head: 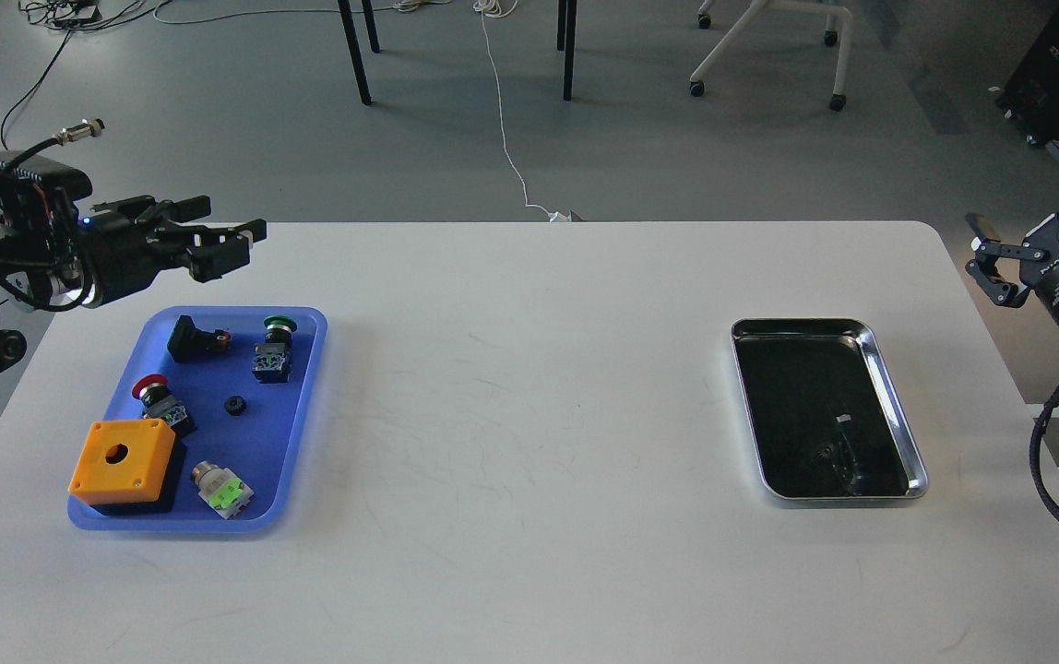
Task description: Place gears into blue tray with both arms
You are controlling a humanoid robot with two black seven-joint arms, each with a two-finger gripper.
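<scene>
A small black gear (235, 405) lies loose in the middle of the blue tray (257, 456) at the table's left. My left gripper (220, 235) hovers above the table just beyond the tray's far edge, open and holding nothing. Off the table's right edge, my right gripper (1035, 226) is raised and open, also holding nothing. A small dark round piece (825, 450), possibly another gear, rests in the silver tray (898, 406); it is hard to make out against the mirror-like bottom.
The blue tray also holds an orange box (121, 456), a red-capped switch (157, 398), a green-capped switch (275, 347), a black connector (192, 339) and a green-and-white switch (224, 489). Chair and table legs stand on the floor beyond the table.
</scene>
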